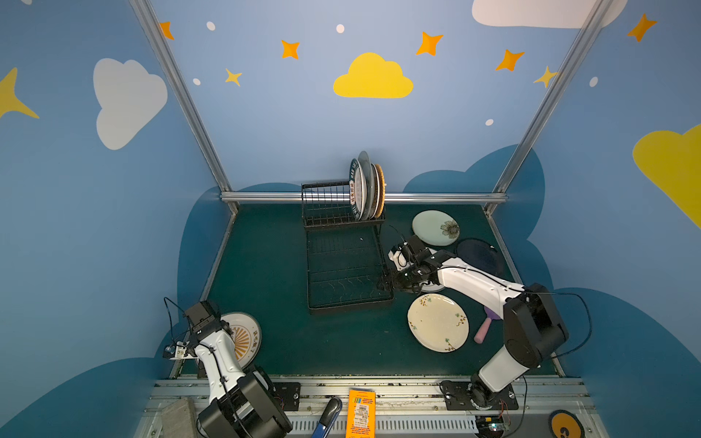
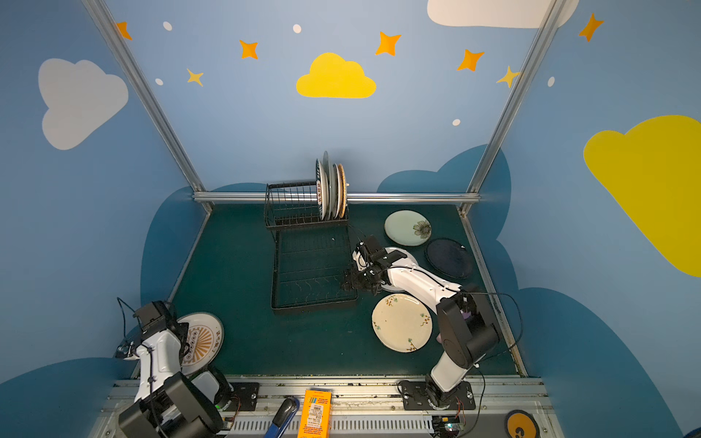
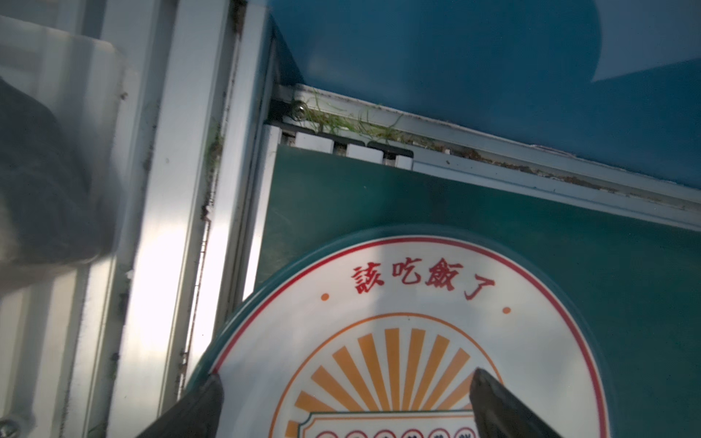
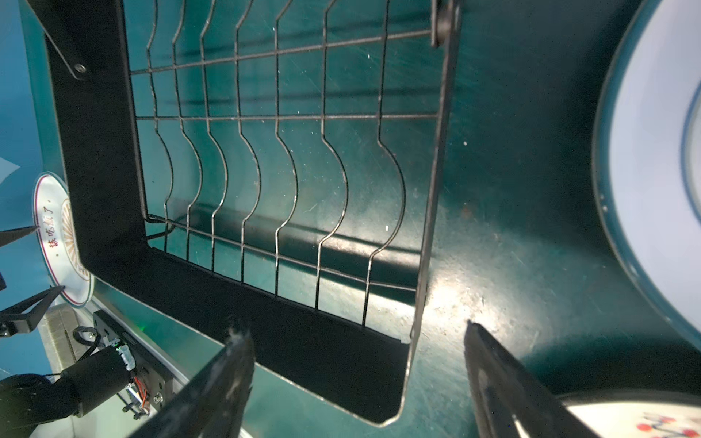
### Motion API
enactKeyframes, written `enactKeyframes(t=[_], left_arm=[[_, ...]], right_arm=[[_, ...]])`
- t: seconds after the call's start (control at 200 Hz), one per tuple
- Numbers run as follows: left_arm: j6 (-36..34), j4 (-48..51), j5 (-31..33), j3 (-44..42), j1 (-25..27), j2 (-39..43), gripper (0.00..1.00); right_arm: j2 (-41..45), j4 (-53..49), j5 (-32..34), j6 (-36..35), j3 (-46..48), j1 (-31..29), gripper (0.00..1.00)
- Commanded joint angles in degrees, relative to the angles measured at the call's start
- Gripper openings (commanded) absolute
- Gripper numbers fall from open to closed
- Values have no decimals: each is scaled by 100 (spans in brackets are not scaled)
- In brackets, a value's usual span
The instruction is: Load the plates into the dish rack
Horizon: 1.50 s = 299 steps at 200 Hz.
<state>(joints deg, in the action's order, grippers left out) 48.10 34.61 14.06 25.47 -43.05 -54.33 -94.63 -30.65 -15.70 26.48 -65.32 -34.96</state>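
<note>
The black wire dish rack point(image 1: 343, 265) point(image 2: 311, 273) stands mid-table, with several plates point(image 1: 367, 189) upright in its raised back section. Lying flat on the mat are a pale green plate point(image 1: 434, 227), a navy plate point(image 1: 480, 256), a cream floral plate point(image 1: 438, 322) and a white plate point(image 1: 432, 290) mostly hidden under my right arm. My right gripper point(image 1: 387, 282) point(image 4: 354, 329) is open at the rack's near right corner point(image 4: 411, 341), which sits between its fingers. My left gripper point(image 3: 346, 377) hangs open, empty, just above the sunburst plate point(image 3: 398, 341) point(image 1: 246, 337) at the front left.
A pink-and-purple handle point(image 1: 483, 330) lies by the right arm's base. An orange box point(image 1: 360, 413) and a blue-black tool point(image 1: 328, 415) rest on the front rail. Aluminium frame bars point(image 3: 212, 189) run right next to the sunburst plate.
</note>
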Motion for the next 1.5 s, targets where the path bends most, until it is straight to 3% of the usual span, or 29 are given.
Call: enactKeyframes(t=[0.0, 0.165, 0.496, 0.756, 1.257, 1.367, 1.492], left_arm=[[-403, -392, -403, -34, 107, -64, 100], [-520, -850, -782, 1, 316, -272, 100], [-565, -1818, -1521, 371, 958, -1485, 100], [-67, -2512, -2073, 433, 1396, -2152, 100], [377, -3758, -2388, 674, 2532, -3126, 100], [349, -3678, -2485, 796, 2582, -3030, 100], [-64, -2747, -2427, 1272, 2573, -2503, 100]], right_arm=[[-29, 5, -91, -102, 37, 27, 85], [-106, -17, -117, -114, -11, 51, 85], [-51, -131, -36, -165, -55, 51, 85], [-65, -203, 14, -174, -81, 51, 85], [-24, -371, 138, -174, -142, 34, 85], [138, -345, 241, -277, -131, -110, 85], [202, -285, 58, -331, -183, -186, 85]])
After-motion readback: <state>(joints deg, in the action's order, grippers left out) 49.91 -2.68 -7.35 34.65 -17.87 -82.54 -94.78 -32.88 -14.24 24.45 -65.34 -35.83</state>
